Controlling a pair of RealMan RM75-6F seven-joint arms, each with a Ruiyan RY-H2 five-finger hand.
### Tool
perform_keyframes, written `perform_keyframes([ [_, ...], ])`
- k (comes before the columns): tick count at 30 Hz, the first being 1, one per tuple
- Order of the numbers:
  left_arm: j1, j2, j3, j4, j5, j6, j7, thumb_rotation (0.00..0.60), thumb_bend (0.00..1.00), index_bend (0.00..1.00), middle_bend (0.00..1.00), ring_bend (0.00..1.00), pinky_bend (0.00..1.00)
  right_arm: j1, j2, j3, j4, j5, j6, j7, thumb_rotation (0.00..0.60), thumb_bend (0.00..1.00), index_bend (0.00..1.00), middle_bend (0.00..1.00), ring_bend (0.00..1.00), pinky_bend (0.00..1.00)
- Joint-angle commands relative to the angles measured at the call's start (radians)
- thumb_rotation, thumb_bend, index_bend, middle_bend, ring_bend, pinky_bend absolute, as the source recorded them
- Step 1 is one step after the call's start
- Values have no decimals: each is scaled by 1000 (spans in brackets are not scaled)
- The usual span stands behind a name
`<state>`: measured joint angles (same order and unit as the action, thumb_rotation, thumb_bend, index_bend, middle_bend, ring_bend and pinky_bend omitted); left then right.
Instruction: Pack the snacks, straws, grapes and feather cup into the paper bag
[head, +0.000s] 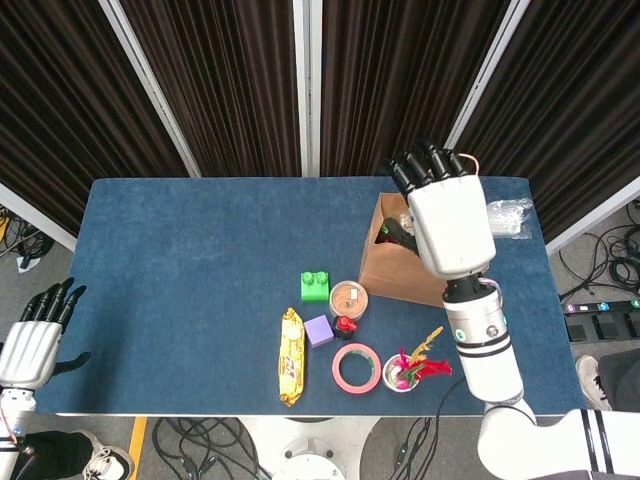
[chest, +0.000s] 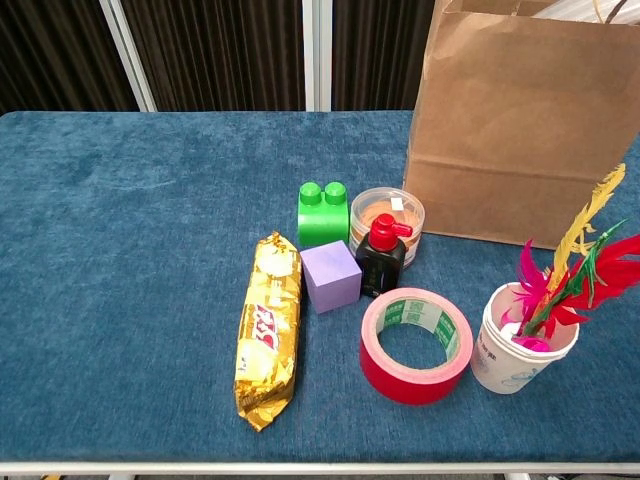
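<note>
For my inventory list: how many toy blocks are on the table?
2. The green studded block stands behind the purple cube, which sits beside the snack packet. Others may be hidden inside the paper bag.

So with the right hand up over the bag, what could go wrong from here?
The right hand hovers above the paper bag; a low sweep might tip it. The feather cup stands beside the red tape roll, so reaching for it could knock it over. The snack pack lies against the purple cube.
</note>
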<state>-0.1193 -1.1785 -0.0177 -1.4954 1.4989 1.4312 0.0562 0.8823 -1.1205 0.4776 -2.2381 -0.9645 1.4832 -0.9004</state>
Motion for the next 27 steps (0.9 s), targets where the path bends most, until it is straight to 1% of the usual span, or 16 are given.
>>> perform_keyframes([
  [1,-1,-2,1,-1,2,-2,5,600,90,102,87,0,143,-33,48,-57,-64,-13,-62,45,600,0,349,376,225,347],
  [3,-2,-1,2,-3,2,-2,10,600,89,102,87,0,143,-49,80,-92,-84,-20,-103,59,600,0,349,376,225,348],
  [6,-2,3,-1,-9,0,-1,15,600,89,102,87,0,143,-65,144,-146,-100,-59,-180,68,600,0,348,376,225,348],
  [9,-3,8,-4,-13,-4,-1,18,600,89,102,87,0,143,-84,200,-191,-108,-138,-209,34,600,0,349,376,225,348],
  [11,-2,9,-4,-13,-6,-1,19,600,89,102,87,0,143,-105,229,-221,-118,-197,-222,34,600,0,351,376,226,349],
  [16,-4,5,0,-14,-2,-4,22,600,89,102,87,0,143,-172,295,-297,-118,-326,-269,122,600,0,375,378,238,368],
  [17,-4,4,0,-14,0,-4,23,600,89,102,87,0,143,-191,312,-320,-118,-349,-282,149,600,0,380,379,242,372],
  [21,-4,1,2,-16,2,-3,29,600,90,102,87,0,143,-249,365,-381,-118,-380,-303,178,600,0,389,382,249,379],
  [24,-2,2,2,-18,2,0,30,600,89,102,87,0,143,-292,393,-411,-117,-369,-300,206,600,0,408,398,267,395],
  [27,0,2,4,-18,1,1,31,600,90,102,87,0,143,-330,424,-437,-101,-357,-312,273,600,0,412,401,270,398],
])
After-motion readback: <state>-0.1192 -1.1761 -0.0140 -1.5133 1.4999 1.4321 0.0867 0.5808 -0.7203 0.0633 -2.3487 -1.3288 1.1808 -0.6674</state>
